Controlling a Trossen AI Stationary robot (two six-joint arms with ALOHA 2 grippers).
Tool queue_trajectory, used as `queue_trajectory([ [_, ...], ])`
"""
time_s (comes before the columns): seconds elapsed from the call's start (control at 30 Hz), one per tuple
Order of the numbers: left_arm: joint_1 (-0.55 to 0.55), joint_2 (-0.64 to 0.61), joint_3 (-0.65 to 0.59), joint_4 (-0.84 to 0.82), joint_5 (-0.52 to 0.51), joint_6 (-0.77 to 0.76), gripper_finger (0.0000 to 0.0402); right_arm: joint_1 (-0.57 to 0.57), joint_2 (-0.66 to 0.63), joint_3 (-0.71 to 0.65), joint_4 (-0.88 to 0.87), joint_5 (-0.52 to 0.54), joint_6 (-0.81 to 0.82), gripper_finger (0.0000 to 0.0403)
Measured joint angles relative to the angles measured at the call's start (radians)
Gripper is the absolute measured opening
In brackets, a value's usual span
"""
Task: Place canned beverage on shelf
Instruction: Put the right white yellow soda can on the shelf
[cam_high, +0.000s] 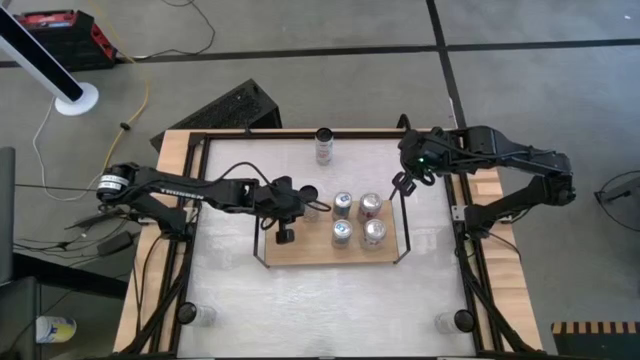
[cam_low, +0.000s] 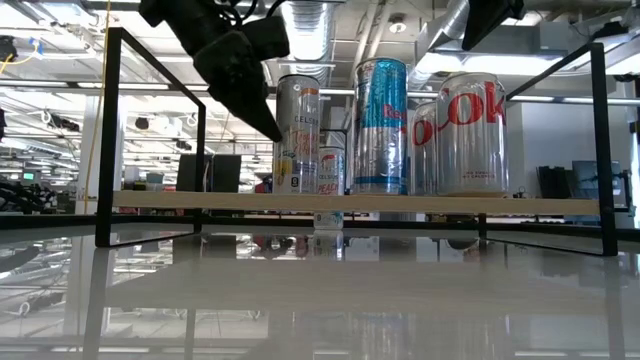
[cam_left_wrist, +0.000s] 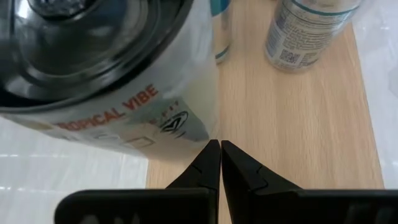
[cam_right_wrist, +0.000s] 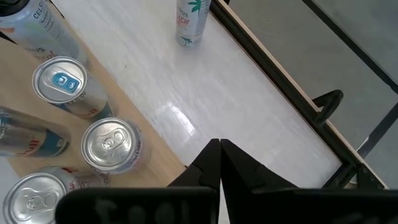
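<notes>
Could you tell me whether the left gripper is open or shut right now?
Shut: the left gripper's fingertips meet, empty, beside the Tropical Vibe can.

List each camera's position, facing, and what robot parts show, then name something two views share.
High: overhead, looking straight down; both arms, shelf.
Low: table height, looking level through the shelf at the cans; left end effector coming in from above.
Left wrist: looks down past its shut fingers at the Tropical Vibe can.
Right wrist: right end effector shut, over the table beside the shelf.
Shared: the can behind the shelf also appears in the right wrist view.
</notes>
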Motion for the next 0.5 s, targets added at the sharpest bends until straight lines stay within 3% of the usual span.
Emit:
queue_trajectory([
  [0.3, 0.003, 0.0, 0.0, 0.0, -0.025, 0.01, 0.0, 0.0, 0.0, 0.0, 0.0, 0.0, 0.0, 0.0021],
  [0.5, 0.019, 0.0, 0.0, -0.016, -0.027, 0.011, 0.0, 0.0, 0.0, 0.0, 0.0, -0.001, 0.0, 0.0033],
])
